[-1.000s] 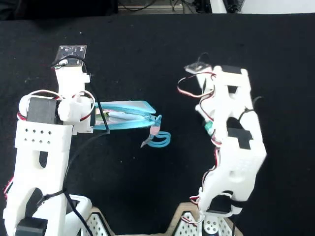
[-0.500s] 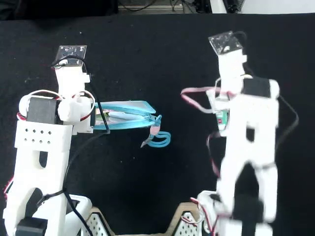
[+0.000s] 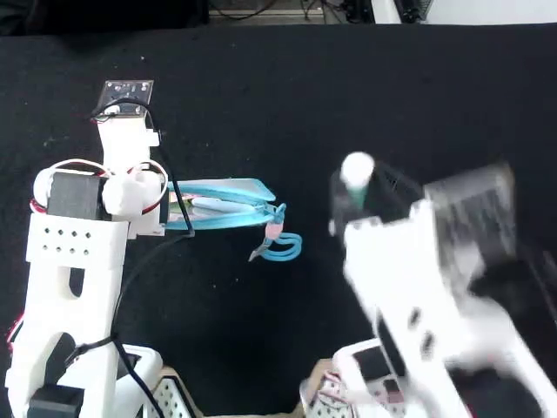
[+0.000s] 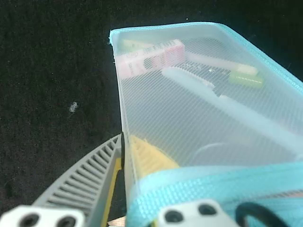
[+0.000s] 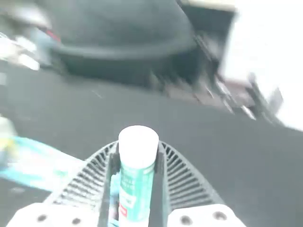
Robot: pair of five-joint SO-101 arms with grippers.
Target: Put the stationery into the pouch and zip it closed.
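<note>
Black tabletop (image 3: 261, 87) fills the high view. Dark cables (image 3: 252, 12) run along its far edge, with a white surface (image 3: 487, 10) past the far right corner.

My two white plastic arms (image 3: 70, 279) carry black servo blocks (image 3: 74, 193), thin red and black cables (image 3: 180, 209), and ribbed grey fingers (image 5: 184, 175).

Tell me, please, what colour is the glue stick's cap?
The cap is white, clearest in the right wrist view.
</note>
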